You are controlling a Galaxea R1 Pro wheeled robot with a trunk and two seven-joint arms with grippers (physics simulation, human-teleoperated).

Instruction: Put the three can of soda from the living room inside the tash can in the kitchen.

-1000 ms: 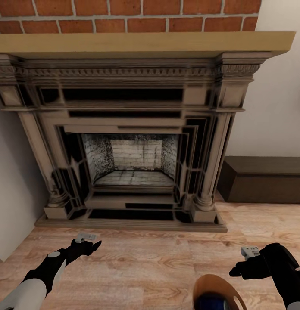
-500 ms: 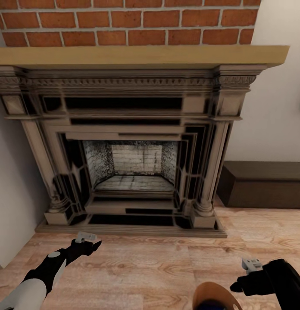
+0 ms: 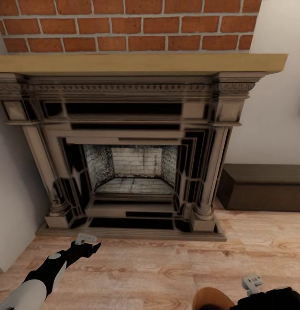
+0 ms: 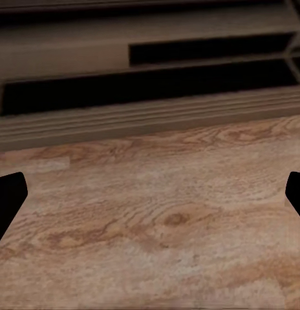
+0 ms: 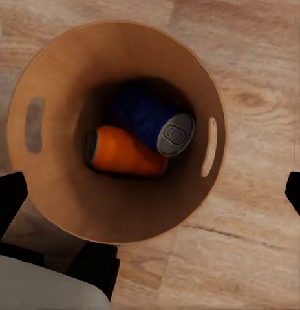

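The left gripper (image 3: 87,245) is held spread and empty over the floor (image 3: 145,267) before the fireplace (image 3: 132,172). Rightward, two cans are seen lying in the bin (image 5: 56,194): an orange can (image 5: 124,155) lengthwise across the bottom, a blue can (image 5: 147,119) tilted, silvery top up. One can is judged left. The right gripper (image 5: 150,194) is spread above, empty.

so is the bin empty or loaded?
Loaded. The right wrist view looks down into the bin: an orange can and a blue can lie at its bottom. No third can is visible.
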